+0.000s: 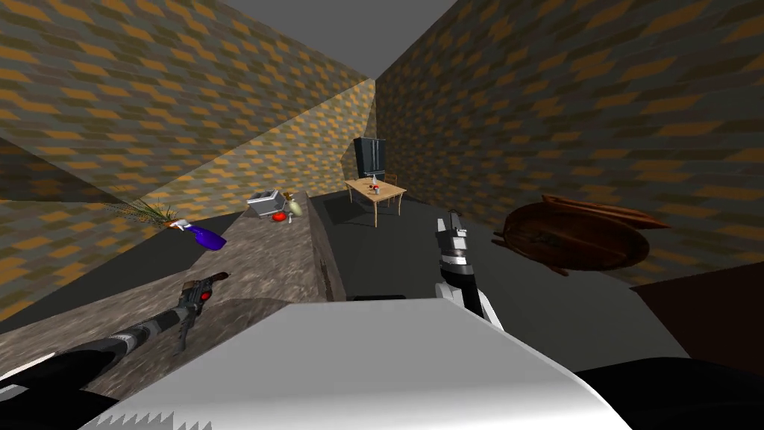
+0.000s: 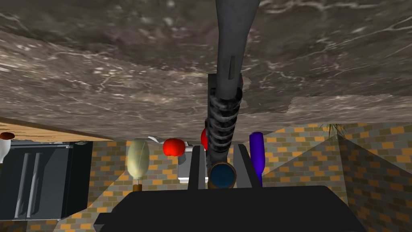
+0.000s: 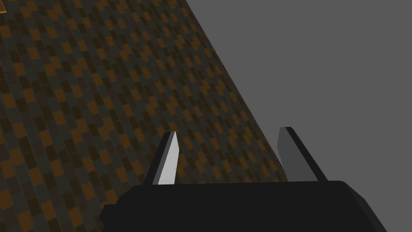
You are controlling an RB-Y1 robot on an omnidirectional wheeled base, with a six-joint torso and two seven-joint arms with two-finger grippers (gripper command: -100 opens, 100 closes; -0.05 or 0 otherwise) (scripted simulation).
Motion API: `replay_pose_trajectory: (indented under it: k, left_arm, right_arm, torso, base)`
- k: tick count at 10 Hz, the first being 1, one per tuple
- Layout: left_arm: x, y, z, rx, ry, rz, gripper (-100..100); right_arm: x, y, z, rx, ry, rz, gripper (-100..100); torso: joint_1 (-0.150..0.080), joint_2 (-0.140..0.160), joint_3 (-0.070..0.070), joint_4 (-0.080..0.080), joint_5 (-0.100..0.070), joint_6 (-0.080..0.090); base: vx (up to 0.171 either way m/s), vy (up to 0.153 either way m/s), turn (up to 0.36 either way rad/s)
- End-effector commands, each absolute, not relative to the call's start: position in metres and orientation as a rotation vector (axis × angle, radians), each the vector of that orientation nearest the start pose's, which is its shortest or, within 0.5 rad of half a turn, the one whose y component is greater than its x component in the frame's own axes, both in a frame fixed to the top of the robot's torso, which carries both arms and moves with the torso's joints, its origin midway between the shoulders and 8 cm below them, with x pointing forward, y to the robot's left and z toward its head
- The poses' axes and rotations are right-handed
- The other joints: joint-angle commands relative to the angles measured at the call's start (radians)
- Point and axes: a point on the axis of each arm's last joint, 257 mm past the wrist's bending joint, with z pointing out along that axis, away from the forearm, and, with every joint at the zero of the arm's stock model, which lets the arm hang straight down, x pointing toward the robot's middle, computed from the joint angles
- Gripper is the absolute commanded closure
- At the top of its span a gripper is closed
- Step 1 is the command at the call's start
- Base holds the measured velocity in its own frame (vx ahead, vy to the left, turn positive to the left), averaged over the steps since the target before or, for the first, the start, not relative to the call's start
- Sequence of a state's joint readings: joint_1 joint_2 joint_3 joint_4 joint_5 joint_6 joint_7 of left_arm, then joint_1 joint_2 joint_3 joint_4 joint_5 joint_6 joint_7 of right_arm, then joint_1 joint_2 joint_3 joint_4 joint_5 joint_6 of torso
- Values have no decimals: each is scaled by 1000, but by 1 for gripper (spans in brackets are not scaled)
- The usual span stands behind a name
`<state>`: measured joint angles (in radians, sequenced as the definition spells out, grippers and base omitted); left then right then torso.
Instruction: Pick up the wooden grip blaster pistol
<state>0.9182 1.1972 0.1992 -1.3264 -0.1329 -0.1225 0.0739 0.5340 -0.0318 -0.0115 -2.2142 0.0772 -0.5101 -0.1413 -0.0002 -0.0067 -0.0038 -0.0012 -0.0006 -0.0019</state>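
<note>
While the left gripper (image 2: 219,148) is pinching the dark grey blaster pistol with a ribbed barrel and a reddish-brown tip (image 2: 227,60), its two thin fingers (image 2: 197,167) are pressing the barrel's sides from either flank. In the head view the pistol (image 1: 203,288) is sitting in that gripper (image 1: 188,300) above the near end of the long brown-grey marbled counter (image 1: 261,257); whether it is touching the stone I cannot tell. A purple bottle (image 1: 208,238) is standing at the counter's left edge, with a spiky plant (image 1: 145,211) just beyond it. At the far end, a grey box (image 1: 265,201), a red round thing (image 1: 279,216) and a pale oval vase (image 1: 295,206) are clustering together. The right gripper (image 1: 451,226) is pointing up beside the counter's right edge, its blades (image 3: 169,157) standing spread apart.
</note>
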Motion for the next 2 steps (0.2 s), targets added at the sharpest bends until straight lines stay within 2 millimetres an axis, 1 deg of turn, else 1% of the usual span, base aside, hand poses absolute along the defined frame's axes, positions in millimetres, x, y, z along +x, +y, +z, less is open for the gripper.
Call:
replay_pose_trajectory:
  k: [1,2]
  left_arm:
    - [164,744,-289,-691,2160,331,100]
    - [164,743,-289,-688,2161,329,0]
  right_arm:
    - [352,-278,-15,715,707,1342,0]
    - [352,-278,-15,715,707,1342,0]
  torso:
    - [0,0,0,0,0,0]
    - [0,3,2,1,0,2]
  base:
    - [47,-34,66]
    - [8,-6,-9]
